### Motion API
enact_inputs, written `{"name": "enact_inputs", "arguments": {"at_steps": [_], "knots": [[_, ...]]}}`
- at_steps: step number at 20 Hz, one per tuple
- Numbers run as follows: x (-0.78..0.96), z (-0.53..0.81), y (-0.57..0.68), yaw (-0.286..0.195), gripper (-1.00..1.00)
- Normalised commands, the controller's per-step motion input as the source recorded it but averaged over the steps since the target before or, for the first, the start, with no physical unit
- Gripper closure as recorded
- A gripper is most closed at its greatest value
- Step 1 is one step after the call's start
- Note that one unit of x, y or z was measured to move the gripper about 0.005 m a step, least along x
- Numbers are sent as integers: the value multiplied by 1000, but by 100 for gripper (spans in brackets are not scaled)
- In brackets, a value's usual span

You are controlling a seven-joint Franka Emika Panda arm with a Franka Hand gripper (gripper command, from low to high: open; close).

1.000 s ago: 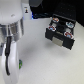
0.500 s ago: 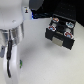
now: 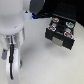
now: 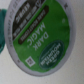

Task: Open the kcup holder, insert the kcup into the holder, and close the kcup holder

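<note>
Most likely a lab or test bench for robots, not a home kitchen. Plain pale tabletop, bare and evenly lit, under a white robot arm. Only coffee items nearby: a black pod drawer beyond the arm, a green pod close under the wrist.
</note>
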Motion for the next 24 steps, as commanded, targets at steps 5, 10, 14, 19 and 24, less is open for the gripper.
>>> {"name": "enact_inputs", "arguments": {"at_steps": [5,10,14,19,24], "knots": [[176,118,-33,-91,100],[130,280,-1,-79,100],[72,672,190,-63,100],[25,869,360,-32,100],[23,819,517,22,100]]}}
